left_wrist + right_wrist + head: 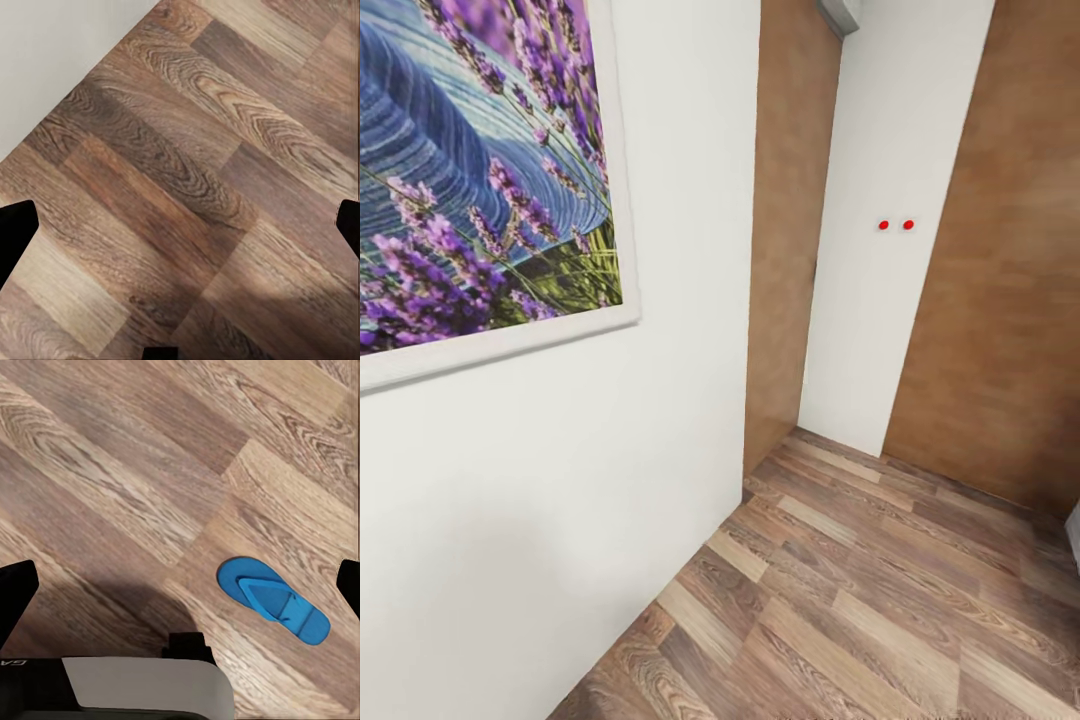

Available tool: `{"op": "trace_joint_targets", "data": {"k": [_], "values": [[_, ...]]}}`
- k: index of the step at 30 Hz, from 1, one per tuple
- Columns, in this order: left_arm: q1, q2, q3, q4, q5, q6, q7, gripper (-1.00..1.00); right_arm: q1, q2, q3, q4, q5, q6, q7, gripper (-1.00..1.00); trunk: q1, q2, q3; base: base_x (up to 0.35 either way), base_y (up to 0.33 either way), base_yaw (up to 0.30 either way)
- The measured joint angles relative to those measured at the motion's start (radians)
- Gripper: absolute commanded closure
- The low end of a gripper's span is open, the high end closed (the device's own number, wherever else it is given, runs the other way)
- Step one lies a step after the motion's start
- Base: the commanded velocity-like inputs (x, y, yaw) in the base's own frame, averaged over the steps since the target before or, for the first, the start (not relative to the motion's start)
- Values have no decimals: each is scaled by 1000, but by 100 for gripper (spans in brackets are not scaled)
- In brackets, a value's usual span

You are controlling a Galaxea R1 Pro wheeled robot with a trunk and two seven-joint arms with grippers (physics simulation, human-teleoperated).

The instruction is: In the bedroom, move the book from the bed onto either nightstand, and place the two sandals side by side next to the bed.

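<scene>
Your head camera is facing a white wall with a framed lavender picture, wood-plank floor running below, your left gripper hanging wide open and empty over bare planks, your right gripper hanging spread and empty too, one blue sandal lying flat on the floor beneath it.

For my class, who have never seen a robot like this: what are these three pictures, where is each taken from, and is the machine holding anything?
These are simulator renders from a wheeled robot with two arms. The head view looks at a white wall bearing a lavender picture, with wood-plank floor below. The other two cameras sit near each gripper and look down along its fingers. The left gripper has dark fingertips at the picture's edges, spread wide, bare floor between them. The right gripper is likewise open; a blue sandal lies flat on the floor beneath it, untouched. Nothing is held.
</scene>
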Motion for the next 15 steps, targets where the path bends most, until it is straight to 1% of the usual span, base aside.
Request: {"op": "trace_joint_targets", "data": {"k": [15], "values": [[0, 0, 0, 0, 0, 0, 0, -100, 0, 0, 0, 0, 0, 0, 0, -100, 0, 0, 0, 2, 0, -218]]}}
